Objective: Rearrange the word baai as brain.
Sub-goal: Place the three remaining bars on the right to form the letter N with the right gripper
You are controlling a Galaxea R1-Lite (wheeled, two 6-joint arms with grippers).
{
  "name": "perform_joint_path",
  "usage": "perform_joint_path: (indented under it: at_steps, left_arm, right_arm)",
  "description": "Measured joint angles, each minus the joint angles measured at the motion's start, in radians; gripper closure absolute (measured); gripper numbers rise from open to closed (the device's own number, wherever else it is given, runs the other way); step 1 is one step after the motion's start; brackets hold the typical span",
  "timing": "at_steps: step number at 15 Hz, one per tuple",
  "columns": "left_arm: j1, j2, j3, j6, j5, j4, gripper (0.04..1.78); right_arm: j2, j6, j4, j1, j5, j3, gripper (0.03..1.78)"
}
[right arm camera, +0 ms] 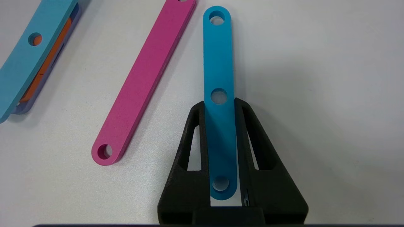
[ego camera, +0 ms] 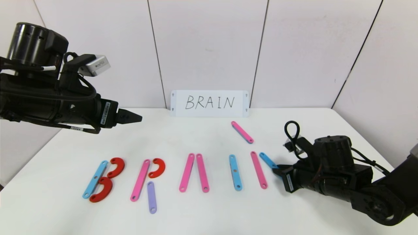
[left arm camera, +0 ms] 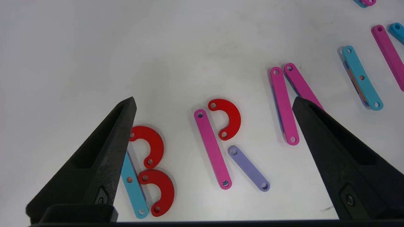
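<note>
At table's right, right claw (right arm camera: pixel 220 104) grips blue strip (right arm camera: pixel 219 63).

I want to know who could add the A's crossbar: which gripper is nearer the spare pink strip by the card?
Right. The right gripper sits just right of the spare pink strip, holding a blue strip; the left gripper hovers far left.

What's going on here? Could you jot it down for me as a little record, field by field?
Reference: white card reading BRAIN
Letters built: B, R, a pink pair as an unfinished A, a blue I
Right gripper: shut on long blue strip lying on table beside pink strip
Left gripper: open, raised above the B and R
Spare piece: pink strip near card
</note>
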Motion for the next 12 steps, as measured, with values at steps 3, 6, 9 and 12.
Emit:
perform_joint_path:
  at_steps: [3, 6, 9, 12]
  left_arm:
    - [0.000, 0.000, 0.000, 0.000, 0.000, 0.000, 0.09]
    - [0.000, 0.000, 0.000, 0.000, 0.000, 0.000, 0.09]
    - [0.001, -0.001, 0.000, 0.000, 0.000, 0.000, 0.09]
    - [0.000, 0.000, 0.000, 0.000, -0.001, 0.000, 0.09]
  right_arm:
    - [0.006, -0.010, 0.000, -0.001, 0.004, -0.004, 1.53]
    - [0.015, -0.010, -0.002, -0.001, 0.003, -0.012, 1.53]
    - [0.024, -0.010, -0.006, -0.002, 0.002, -0.020, 1.53]
    - [0.026, -0.008, -0.014, -0.004, 0.002, -0.018, 1.50]
